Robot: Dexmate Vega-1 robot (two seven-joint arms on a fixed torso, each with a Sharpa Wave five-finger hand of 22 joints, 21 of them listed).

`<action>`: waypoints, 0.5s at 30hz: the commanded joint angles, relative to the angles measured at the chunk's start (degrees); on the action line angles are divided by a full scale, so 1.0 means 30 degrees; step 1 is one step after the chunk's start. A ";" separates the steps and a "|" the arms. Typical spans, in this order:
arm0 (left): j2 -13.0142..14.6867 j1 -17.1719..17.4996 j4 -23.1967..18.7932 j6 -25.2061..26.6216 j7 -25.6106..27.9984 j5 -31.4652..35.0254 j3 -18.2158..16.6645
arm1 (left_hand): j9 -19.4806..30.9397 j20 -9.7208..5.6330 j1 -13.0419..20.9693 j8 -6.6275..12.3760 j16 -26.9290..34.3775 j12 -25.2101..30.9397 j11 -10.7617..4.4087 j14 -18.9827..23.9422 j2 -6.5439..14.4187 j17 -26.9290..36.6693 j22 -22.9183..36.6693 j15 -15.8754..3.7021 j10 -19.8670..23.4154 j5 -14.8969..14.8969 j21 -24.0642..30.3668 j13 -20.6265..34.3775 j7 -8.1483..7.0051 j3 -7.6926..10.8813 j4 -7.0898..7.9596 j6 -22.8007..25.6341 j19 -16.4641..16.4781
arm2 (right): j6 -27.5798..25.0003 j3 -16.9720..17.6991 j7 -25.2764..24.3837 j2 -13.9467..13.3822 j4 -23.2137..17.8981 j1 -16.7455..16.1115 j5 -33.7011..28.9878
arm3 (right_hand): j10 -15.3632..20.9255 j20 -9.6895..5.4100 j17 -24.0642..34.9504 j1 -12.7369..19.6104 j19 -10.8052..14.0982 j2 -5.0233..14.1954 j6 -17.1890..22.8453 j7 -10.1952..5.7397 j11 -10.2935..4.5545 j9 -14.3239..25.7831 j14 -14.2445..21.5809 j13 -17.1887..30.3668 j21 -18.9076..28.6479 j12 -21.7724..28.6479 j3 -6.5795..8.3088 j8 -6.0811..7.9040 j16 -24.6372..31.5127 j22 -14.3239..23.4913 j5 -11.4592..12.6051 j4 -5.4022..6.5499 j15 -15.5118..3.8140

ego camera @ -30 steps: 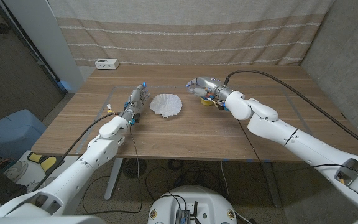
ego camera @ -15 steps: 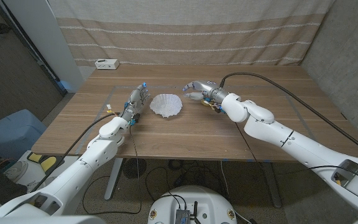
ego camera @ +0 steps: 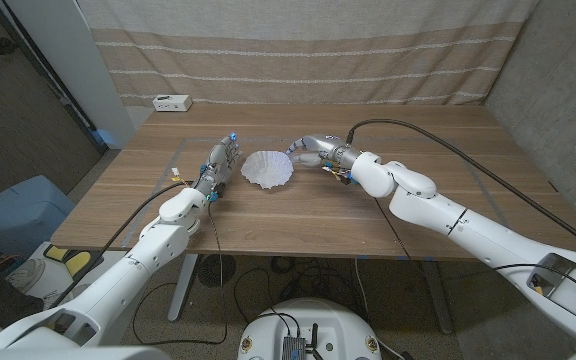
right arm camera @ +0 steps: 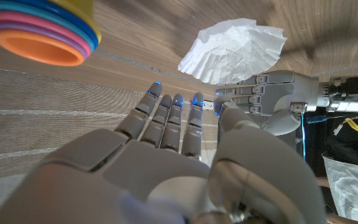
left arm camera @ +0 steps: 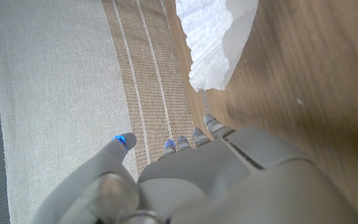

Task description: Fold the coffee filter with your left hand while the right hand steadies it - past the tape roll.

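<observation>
In the left wrist view the coffee filter (left arm camera: 216, 37) is cut off by the picture's edge, so just one ruffled portion is visible. In the right wrist view the stack of coloured cups (right arm camera: 42, 28) is also cropped at the edge, its upper part out of frame. In the head view the right hand (ego camera: 308, 150) sits just right of the filter (ego camera: 268, 168); whether its fingertips touch the paper cannot be told. The small white box (ego camera: 171, 102) at the table's far left edge is too small to identify.

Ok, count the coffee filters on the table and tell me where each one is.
1. The coffee filter lies on the table between the left hand and the right hand.
</observation>
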 commanded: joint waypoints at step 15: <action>0.0134 0.0185 -0.0324 0.0193 0.0169 -0.0031 -0.0010 | 0.0084 0.0014 -0.0023 0.0013 0.0072 0.0054 -0.0007 -0.0768 -0.0144 0.0039 0.0101 -0.0466 -0.0172 0.0037 -0.0183 0.0090 0.0075 -0.0095 -0.0066 -0.0546 0.0018 | 0.2223 -0.1096 0.1804 0.0972 0.1940 0.1076 0.0237 | 0.0292 -0.0021 0.0189 0.0466 0.0199 0.0399 0.0609 0.0011 -0.0042 0.0095 0.0239 0.0109 -0.0125 -0.0087 0.0151 0.0070 0.0190 0.0078 0.0188 0.0227 -0.0276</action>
